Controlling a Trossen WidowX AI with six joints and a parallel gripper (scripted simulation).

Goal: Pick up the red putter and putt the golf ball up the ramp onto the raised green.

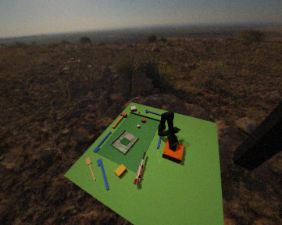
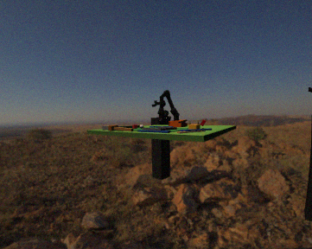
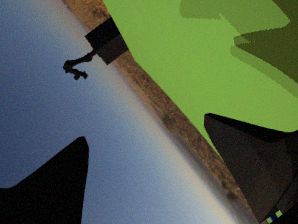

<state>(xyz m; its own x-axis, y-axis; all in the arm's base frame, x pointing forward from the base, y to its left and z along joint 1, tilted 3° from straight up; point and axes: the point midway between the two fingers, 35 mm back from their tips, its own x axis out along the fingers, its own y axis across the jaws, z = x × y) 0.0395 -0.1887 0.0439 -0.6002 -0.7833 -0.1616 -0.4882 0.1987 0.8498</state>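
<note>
The white golf ball (image 1: 138, 126) lies on the dark green mat (image 1: 147, 134), just beyond the grey ramp with its raised green (image 1: 124, 141). A small red block (image 1: 143, 120) lies beside the ball, near a thin dark rod (image 1: 147, 116). I cannot tell whether that is the putter. A long red-and-white tool (image 1: 139, 172) lies at the mat's near right edge. My arm (image 1: 168, 125) stands folded on its orange base (image 1: 173, 152). The gripper (image 2: 155, 104) (image 3: 143, 129) is raised high above the table, open and empty. The wrist view shows sky, ground, the table edge and a dark post topped by another arm between the fingers.
On the green table (image 1: 186, 183) lie blue bars (image 1: 103, 173) (image 1: 102, 141) (image 1: 152, 112), a hammer (image 1: 119, 119), a wooden spatula (image 1: 91, 167) and a yellow block (image 1: 120, 169). A dark post (image 1: 264, 137) stands off the table to the right.
</note>
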